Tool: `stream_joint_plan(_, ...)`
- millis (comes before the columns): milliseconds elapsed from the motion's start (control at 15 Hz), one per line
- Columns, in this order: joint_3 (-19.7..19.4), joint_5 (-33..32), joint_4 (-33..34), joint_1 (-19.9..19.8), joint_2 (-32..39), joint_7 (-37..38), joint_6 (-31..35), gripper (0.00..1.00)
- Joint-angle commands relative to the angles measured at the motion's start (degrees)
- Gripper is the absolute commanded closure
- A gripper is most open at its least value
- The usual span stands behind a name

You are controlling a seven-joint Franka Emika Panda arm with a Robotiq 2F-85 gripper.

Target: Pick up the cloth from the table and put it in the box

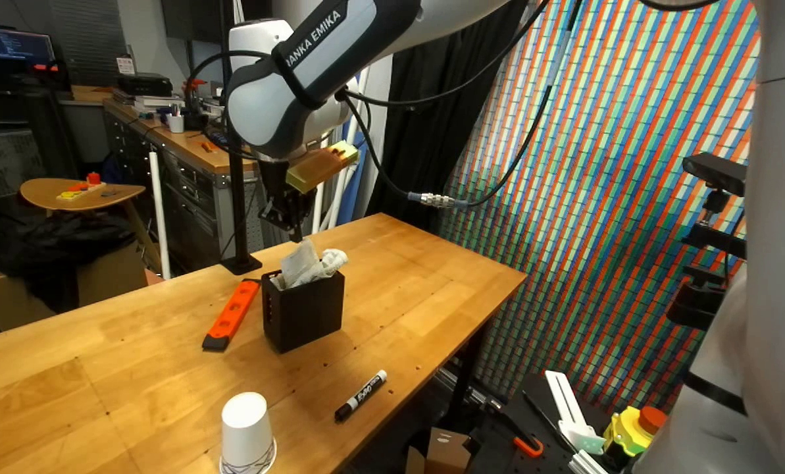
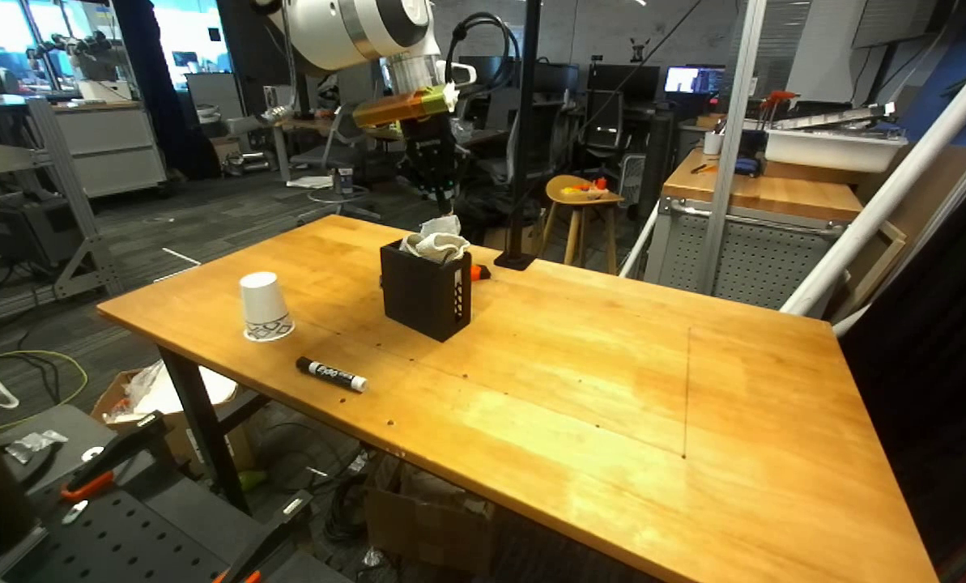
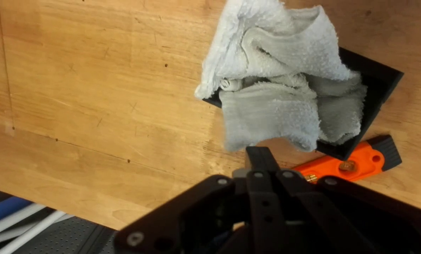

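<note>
Pincer (image 3: 262, 151) just above the cloth (image 3: 288, 63).

Toward two o'clock a pale cloth (image 3: 272, 113) sits bunched in the mouth of a black box (image 3: 379, 77), folds spilling over its rim. An orange level (image 3: 365, 159) lies just beside the box on the desk (image 3: 104, 106), near four o'clock. At five stands the hand (image 3: 261, 153), tips together; white poles (image 3: 30, 233) show at eight o'clock.

A paper cup (image 2: 264, 306) is standing upside down; a marker (image 2: 331, 374) is lying near it; an orange level (image 1: 233, 312) is lying flat; a stool (image 1: 47, 189) is carrying coloured pieces (image 1: 79, 191).
</note>
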Motion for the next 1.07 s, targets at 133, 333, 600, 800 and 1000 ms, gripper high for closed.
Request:
stream_joint_plan(133, -0.14, 0.75, -0.05, -0.71, 0.79, -0.96, 0.17, 1.0)
stream_joint_plan(333, 0.68, 3.36, -2.69, -0.9, -1.4, -1.38, -0.67, 1.0)
stream_joint_plan(600, 0.99, 3.71, -6.8, -0.22, -3.6, -0.52, -0.7, 1.0)
stream_joint_plan(800, 1.13, 4.21, -9.54, -0.41, -4.5, -0.34, 0.25, 1.0)
stream_joint_plan(1000, 1.27, 4.81, -11.33, -0.4, -4.86, -0.2, 0.78, 1.0)
